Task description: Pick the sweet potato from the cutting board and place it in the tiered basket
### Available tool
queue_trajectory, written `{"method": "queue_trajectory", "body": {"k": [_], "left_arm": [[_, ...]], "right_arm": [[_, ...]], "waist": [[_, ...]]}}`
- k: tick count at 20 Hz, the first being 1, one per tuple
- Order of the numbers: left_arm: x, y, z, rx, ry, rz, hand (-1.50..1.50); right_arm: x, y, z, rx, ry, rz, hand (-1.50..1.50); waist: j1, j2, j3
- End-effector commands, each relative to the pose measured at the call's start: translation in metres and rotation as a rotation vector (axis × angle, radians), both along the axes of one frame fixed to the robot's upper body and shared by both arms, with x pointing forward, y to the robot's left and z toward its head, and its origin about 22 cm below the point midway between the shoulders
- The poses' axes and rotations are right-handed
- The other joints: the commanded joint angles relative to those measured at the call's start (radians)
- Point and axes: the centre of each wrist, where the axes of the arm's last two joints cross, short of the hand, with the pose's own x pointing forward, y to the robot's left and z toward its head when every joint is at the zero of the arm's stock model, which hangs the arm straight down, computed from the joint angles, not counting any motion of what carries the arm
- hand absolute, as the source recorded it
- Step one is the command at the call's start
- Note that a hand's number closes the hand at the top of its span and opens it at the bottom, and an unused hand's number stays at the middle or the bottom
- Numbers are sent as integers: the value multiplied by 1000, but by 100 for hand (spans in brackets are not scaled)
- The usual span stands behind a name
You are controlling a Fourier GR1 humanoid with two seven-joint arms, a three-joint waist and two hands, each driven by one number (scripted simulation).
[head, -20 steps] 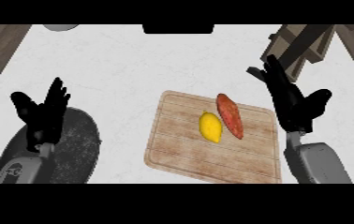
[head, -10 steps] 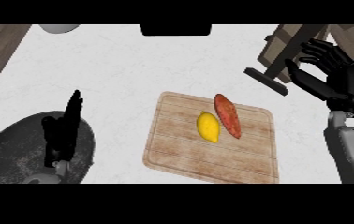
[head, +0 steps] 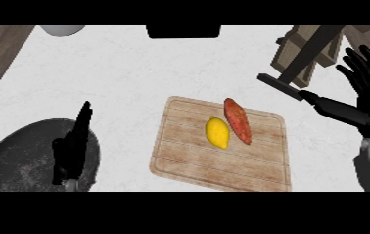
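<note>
The reddish-brown sweet potato (head: 238, 120) lies slantwise on the wooden cutting board (head: 188, 164), right beside a yellow lemon (head: 218, 132). The tiered basket (head: 307, 52), a wooden frame with dark posts, stands at the upper right. My right hand (head: 353, 79) hovers open at the right edge, just right of the basket, fingers spread and thumb stretched left toward the board's far right corner. It holds nothing. My left hand (head: 72, 145) shows edge-on at the lower left, fingers straight up, well clear of the board.
A dark round pan (head: 25, 154) lies under and behind my left hand. A grey bowl (head: 61, 30) and a black object (head: 183, 31) sit at the far edge of the white counter. A wooden strip (head: 11, 47) runs along the upper left.
My right hand has swung from beside the board up and right to the basket's side, and now sits slightly lower and further right. My left hand turned edge-on over the pan.
</note>
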Motion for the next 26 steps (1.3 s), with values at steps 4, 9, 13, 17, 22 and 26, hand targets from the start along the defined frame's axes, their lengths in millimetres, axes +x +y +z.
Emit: {"method": "queue_trajectory", "body": {"k": [4, 9, 13, 17, 22, 26], "left_arm": [[-14, -11, -15, -31, 96, -20, 0], [-16, -10, -19, -32, 102, -20, 0], [-17, -7, -24, -28, 97, -19, 0], [-13, -24, -22, -32, 89, -46, 0], [-4, -26, -28, -31, 74, -31, 0], [-18, -14, -23, -44, 81, -31, 0]], "right_arm": [[-9, 11, 40, -305, 384, 229, -150], [-20, 38, 68, -601, 536, 273, -150], [-22, 69, 93, -711, 594, 195, -150], [-26, 111, 86, -729, 603, 166, -150], [-21, 138, 66, -772, 650, 170, -150], [-11, 150, 54, -897, 719, 158, -150]], "waist": [[7, 3, -13], [16, 4, -14], [21, 7, -12], [23, 10, -9], [16, 12, -8], [27, 11, -9]]}}
